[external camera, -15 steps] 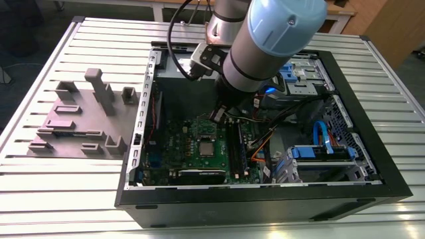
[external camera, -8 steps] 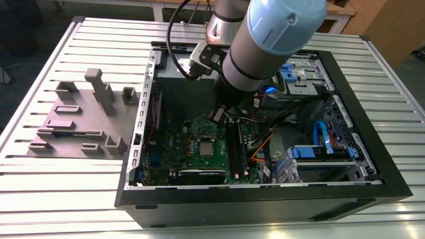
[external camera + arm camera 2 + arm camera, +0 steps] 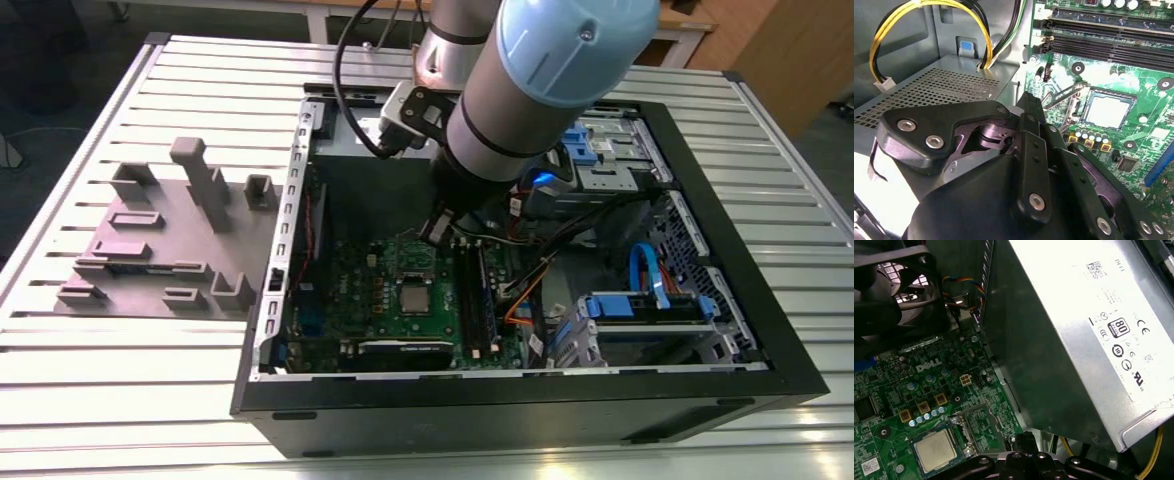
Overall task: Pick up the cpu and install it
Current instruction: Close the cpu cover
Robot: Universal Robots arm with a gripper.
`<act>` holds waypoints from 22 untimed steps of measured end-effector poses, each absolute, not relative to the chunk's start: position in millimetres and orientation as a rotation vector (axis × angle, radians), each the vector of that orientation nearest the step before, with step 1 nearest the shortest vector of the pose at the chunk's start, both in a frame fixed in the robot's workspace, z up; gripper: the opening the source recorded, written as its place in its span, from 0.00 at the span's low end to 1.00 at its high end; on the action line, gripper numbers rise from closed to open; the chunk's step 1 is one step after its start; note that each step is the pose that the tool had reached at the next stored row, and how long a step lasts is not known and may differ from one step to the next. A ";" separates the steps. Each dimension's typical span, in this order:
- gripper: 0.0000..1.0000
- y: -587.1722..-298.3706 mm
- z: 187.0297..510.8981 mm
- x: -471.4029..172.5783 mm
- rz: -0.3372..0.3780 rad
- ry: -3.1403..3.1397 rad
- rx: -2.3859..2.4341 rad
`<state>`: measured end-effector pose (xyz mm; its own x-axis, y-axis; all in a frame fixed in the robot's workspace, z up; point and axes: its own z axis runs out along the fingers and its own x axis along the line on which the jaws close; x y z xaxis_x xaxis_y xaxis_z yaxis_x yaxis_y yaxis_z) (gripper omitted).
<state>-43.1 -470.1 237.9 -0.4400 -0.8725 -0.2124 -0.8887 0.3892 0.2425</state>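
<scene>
- The table carries the open computer case across the middle and right of the exterior view. The arm reaches into it from the top centre.
- The motherboard lies at that frame's centre. The hand hangs above it, near the power supply; the hand is together.
- The cpu lies in its socket, apart from the hand.
- Your likely risk: a sideways brush could snag the yellow cables, or nudge the cpu and bend socket pins.
</scene>
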 end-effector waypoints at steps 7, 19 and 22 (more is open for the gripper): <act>0.11 -471.0 238.6 -43.7 0.499 2.576 -1.635; 0.11 -473.0 241.3 -45.6 0.499 2.576 -1.635; 0.11 -473.9 241.3 -45.7 0.498 2.576 -1.636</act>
